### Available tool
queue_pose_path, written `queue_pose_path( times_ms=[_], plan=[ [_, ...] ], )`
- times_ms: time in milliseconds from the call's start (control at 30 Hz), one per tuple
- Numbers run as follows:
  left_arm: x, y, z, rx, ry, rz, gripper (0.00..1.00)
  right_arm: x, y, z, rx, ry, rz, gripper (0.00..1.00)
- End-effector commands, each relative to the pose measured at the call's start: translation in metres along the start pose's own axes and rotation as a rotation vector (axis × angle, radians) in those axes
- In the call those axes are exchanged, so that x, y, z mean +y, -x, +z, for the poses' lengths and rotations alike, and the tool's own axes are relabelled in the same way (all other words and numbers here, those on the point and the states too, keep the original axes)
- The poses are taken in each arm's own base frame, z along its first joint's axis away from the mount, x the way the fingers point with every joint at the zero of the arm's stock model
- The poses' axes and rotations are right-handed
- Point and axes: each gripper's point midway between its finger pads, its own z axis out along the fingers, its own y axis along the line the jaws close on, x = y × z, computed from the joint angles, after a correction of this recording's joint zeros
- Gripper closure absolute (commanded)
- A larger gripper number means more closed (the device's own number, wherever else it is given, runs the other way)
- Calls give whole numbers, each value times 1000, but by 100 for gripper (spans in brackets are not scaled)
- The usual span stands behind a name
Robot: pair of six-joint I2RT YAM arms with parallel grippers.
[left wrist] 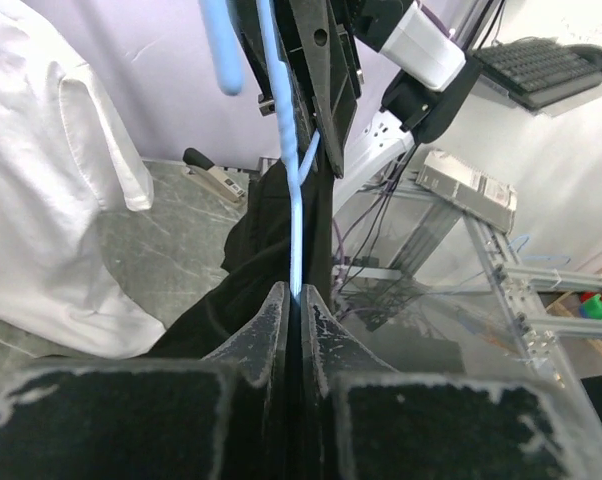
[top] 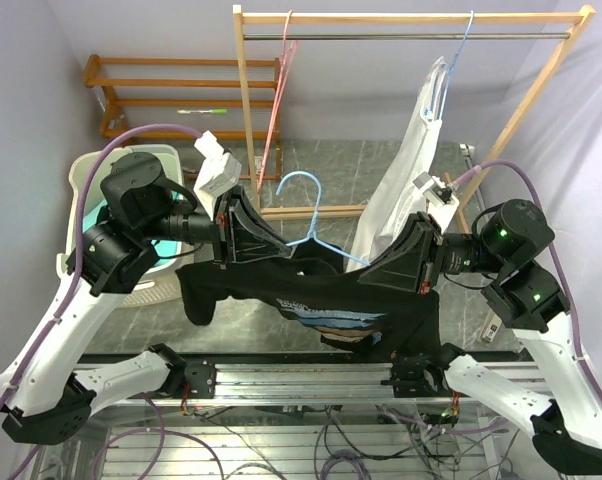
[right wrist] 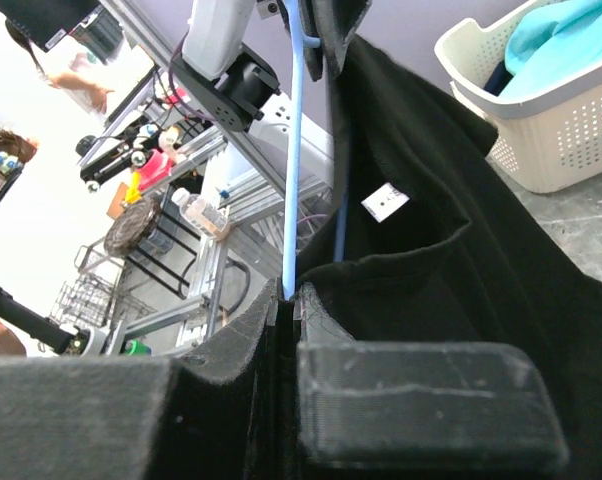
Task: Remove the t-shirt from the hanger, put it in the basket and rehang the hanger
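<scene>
Near table edge: one black t-shirt, one hanger; two jaws clamped on hanger

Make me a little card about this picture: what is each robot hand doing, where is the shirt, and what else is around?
Left gripper: shut on the blue hanger
Right gripper: shut on the same hanger
Black t-shirt: on the hanger, stretched between the two grippers
Rack: a white garment hangs from it
Basket: teal cloth inside
</scene>
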Motion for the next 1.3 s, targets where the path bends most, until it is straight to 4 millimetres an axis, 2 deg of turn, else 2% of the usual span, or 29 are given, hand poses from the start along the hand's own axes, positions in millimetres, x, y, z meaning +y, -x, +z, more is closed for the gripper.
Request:
queue_pose_path(
  times_ms=[0, 200, 367, 433, 567, 833, 933, 1000, 1033, 1167, 1200, 1267],
  plan=[
    [-8, 2, 3, 0, -34, 28, 93, 10, 8, -1, -25, 36, -51, 100],
    [-10, 6, -6, -23, 32, 64, 93, 2, 2, -2, -17, -2, -54, 100],
    [-17, 19, -16, -58, 83, 86, 93, -15, -13, -7, 10, -99, -51, 63],
    [-18, 23, -20, -63, 105, 96, 93, -19, -20, -12, 22, -130, -62, 54],
    [-23, 30, -29, -73, 142, 121, 93, -22, -33, -22, 40, -187, -80, 49],
    [-35, 44, -39, -108, 167, 148, 93, -14, -51, -41, 39, -234, -129, 47],
    [-36, 48, -40, -117, 172, 147, 93, -13, -55, -44, 36, -240, -135, 48],
    [-37, 50, -41, -124, 175, 148, 93, -14, -59, -45, 42, -245, -133, 53],
    [-38, 51, -42, -128, 176, 149, 93, -15, -61, -45, 45, -247, -132, 59],
    [-42, 56, -44, -144, 178, 151, 93, -21, -65, -49, 50, -285, -126, 94],
    [-42, 58, -45, -146, 180, 152, 93, -23, -65, -51, 48, -302, -127, 100],
    [-43, 59, -46, -143, 189, 155, 93, -27, -64, -56, 39, -352, -131, 100]
  ],
)
